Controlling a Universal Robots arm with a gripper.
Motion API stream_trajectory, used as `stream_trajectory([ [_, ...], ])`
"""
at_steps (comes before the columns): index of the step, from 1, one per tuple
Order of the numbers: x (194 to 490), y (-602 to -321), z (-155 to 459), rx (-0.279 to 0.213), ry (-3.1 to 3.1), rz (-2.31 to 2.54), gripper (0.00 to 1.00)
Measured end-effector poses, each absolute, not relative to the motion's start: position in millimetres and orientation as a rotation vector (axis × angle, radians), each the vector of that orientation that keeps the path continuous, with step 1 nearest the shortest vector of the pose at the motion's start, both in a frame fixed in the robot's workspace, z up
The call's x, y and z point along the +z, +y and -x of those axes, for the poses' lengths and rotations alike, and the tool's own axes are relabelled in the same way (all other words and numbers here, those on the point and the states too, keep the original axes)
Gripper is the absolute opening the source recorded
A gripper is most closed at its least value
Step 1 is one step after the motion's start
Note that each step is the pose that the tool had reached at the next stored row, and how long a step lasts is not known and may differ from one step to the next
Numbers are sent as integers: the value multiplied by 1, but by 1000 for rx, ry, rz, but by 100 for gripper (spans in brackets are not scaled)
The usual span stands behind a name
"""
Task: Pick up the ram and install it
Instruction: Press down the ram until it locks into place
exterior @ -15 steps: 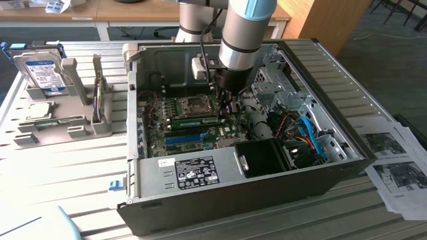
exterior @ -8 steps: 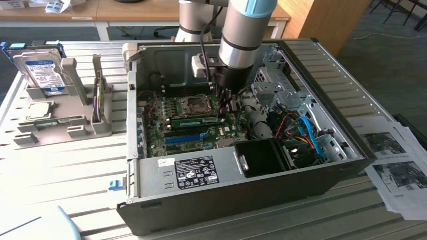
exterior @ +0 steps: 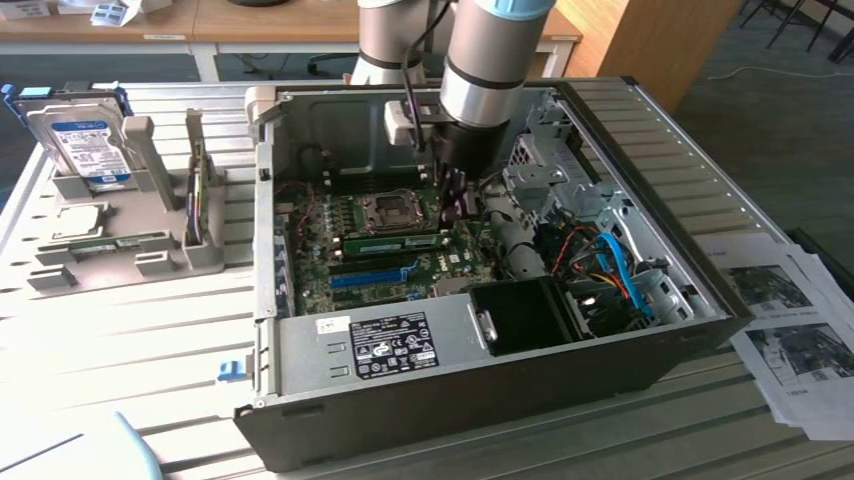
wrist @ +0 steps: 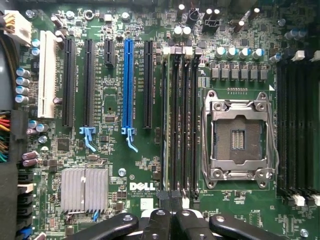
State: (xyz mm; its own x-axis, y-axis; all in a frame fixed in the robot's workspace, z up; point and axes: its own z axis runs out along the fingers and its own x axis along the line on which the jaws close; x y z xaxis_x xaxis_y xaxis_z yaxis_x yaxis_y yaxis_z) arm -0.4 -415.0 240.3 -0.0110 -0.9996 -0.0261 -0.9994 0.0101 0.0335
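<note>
Slatted grey worktable (exterior: 160, 330) carries an open black computer case (exterior: 467, 400). Inside it, the thin green ram stick (exterior: 395, 241) sits in a motherboard slot near the case's middle. Judging by this, pressing evenly along its length would seat it. Arm stands vertical above; black gripper (wrist: 170, 217) fully closed, holding nothing.

ram (exterior: 395, 242): thin, long green circuit-board stick with a pale label
state: seated on edge in a memory slot on the motherboard
pose: lengthwise, level with the board
place: inside the open computer case, just beside the processor socket (exterior: 395, 208)
wrist view: seen edge-on (wrist: 165, 120)
</note>
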Motion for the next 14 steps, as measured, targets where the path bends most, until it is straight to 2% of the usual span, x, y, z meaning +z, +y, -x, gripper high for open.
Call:
stream_trajectory([
  [14,243,-415,12,-65,-2229,-2206,9],
])
